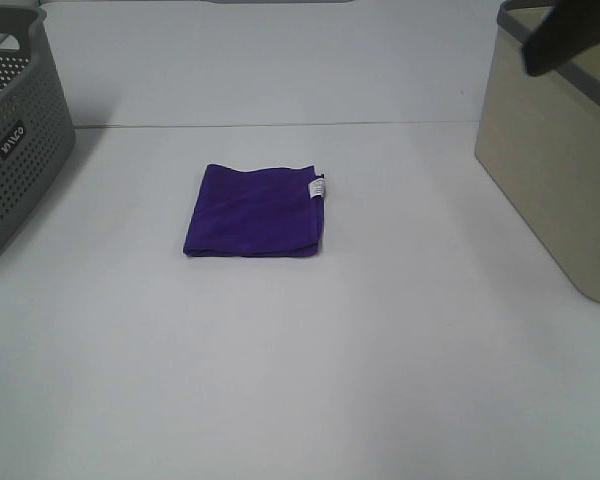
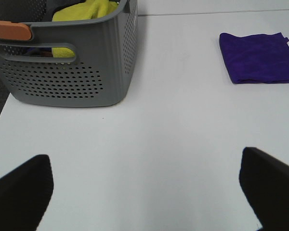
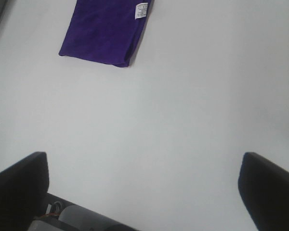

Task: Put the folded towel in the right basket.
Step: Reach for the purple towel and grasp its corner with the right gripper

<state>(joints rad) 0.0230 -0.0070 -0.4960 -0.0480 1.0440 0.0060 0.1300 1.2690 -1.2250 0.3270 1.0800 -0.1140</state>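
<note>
A folded purple towel (image 1: 255, 211) with a small white tag lies flat on the white table (image 1: 300, 380), near the middle. It also shows in the left wrist view (image 2: 260, 57) and in the right wrist view (image 3: 103, 30). The beige right basket (image 1: 555, 160) stands at the table's right edge. My left gripper (image 2: 144, 192) is open and empty above bare table, well short of the towel. My right gripper (image 3: 144, 187) is open and empty, also apart from the towel. Only a dark part of the right arm (image 1: 570, 35) shows in the exterior view, above the right basket.
A grey perforated basket (image 1: 15, 150) stands at the left edge; in the left wrist view this basket (image 2: 72, 72) holds a yellow cloth (image 2: 84, 12) and has an orange handle piece (image 2: 9, 30).
</note>
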